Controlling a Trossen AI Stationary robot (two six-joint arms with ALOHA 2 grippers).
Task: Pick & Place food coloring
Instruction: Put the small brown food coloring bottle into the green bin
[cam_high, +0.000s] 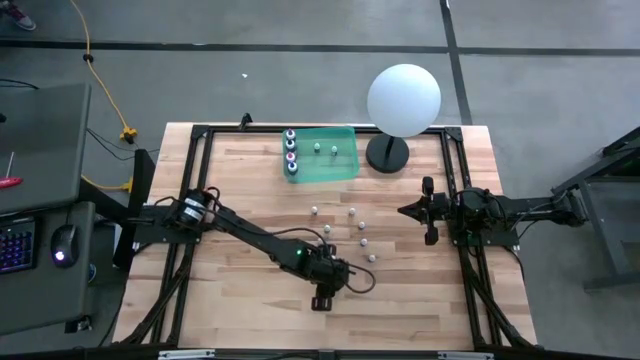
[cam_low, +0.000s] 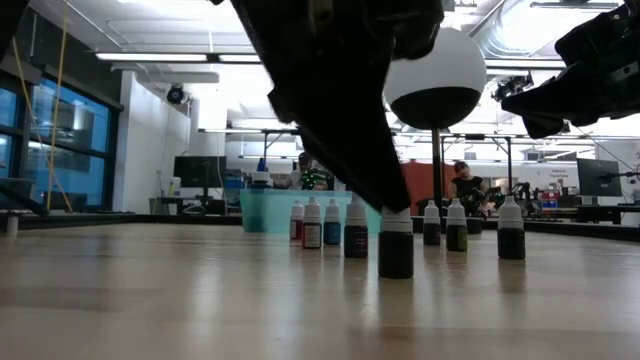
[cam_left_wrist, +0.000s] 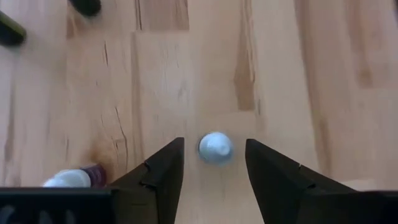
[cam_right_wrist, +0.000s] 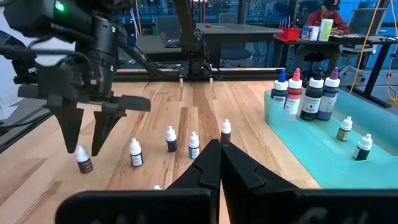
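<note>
Bottle (cam_left_wrist: 215, 147) of food coloring stands upright on the tabletop (cam_high: 250, 300), well short of the green tray (cam_high: 345, 170), its white cap between the left claw's (cam_left_wrist: 214, 163) fingers, which stand apart and not touching it. It looks light, stiff and smooth, narrow enough to tip; the cap or upper body seems the best place to pinch. Another bottle (cam_left_wrist: 71, 178) stands just beside. The right claw (cam_high: 431, 236) waits closed nearby.

Small white-capped dropper bottles (cam_high: 361, 227) stand upright, scattered on the wood near the table's middle. At twelve o'clock, four taller bottles (cam_right_wrist: 305, 93) and two small ones stand in a green tray (cam_high: 345, 165).
</note>
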